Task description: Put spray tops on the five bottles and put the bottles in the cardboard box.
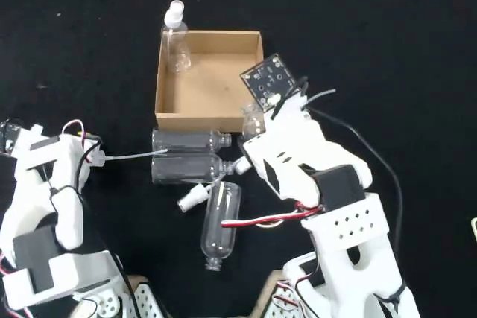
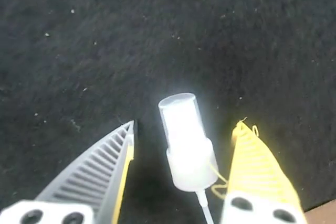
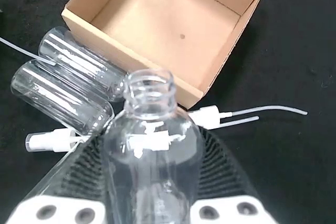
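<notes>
My right gripper (image 3: 152, 129) is shut on an upright clear bottle (image 3: 149, 145) with a bare neck, held just in front of the cardboard box (image 1: 170, 98), near its right corner. One bottle with a spray top (image 1: 175, 35) stands in the box's far left corner. Two bare bottles (image 1: 190, 140) (image 1: 190, 169) lie side by side before the box, and a third (image 1: 221, 225) lies nearer the arms. My left gripper (image 2: 186, 129) stands open around a white spray top (image 2: 185, 142), which rests between the fingers. Its thin tube (image 1: 134, 156) points toward the lying bottles.
A loose spray top (image 1: 192, 199) lies between the lying bottles. Two more spray tops (image 3: 210, 116) with long tubes lie by the box's near right corner. Black cloth covers the table (image 1: 402, 50), with free room at the right and far left.
</notes>
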Available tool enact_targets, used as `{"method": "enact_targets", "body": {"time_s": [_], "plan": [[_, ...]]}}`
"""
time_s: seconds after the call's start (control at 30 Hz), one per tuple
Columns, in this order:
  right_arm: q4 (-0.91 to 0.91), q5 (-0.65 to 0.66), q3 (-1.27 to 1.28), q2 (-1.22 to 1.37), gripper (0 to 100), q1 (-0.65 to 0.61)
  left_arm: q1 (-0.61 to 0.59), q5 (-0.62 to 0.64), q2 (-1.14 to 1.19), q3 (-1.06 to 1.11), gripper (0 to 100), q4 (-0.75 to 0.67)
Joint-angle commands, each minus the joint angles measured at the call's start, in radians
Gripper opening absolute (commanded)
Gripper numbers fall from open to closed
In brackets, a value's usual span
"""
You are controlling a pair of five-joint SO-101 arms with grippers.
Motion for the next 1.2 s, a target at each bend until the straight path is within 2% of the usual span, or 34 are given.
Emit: {"method": "enact_targets", "body": {"time_s": [0.0,0.2,0.33,0.43,0.53,0.67,0.73,0.9,0.97,1.1,1.17], "plan": [[-0.012,-0.008,-0.012,-0.033,1.1,-0.009,0.008,0.011,0.083,-0.068,27,0.011],[-0.012,-0.008,-0.012,-0.033,1.1,-0.009,-0.022,-0.014,0.094,-0.306,4,0.281],[-0.012,-0.008,-0.010,-0.033,1.1,-0.009,-0.065,-0.157,0.094,-0.441,3,0.374],[-0.012,-0.008,-0.008,-0.033,1.1,-0.011,-0.153,-0.270,0.084,-0.532,3,0.394],[-0.012,-0.008,-0.008,-0.033,1.1,-0.011,-0.254,-0.529,0.097,-0.628,3,0.422],[-0.012,-0.008,-0.008,-0.033,1.1,-0.011,-0.372,-1.065,0.138,-0.653,3,0.423],[-0.012,-0.008,-0.008,-0.033,1.1,-0.011,-0.406,-1.258,0.173,-0.674,3,0.385],[-0.012,-0.008,-0.008,-0.033,1.1,-0.011,-0.447,-1.280,0.261,-0.676,3,0.272],[-0.012,-0.008,-0.007,-0.033,1.1,-0.011,-0.455,-1.280,0.301,-0.673,5,0.270],[-0.012,-0.008,-0.007,-0.033,1.1,-0.011,-0.472,-1.280,0.362,-0.707,23,0.318],[-0.012,-0.008,-0.007,-0.033,1.1,-0.011,-0.486,-1.280,0.384,-0.739,25,0.330]]}}
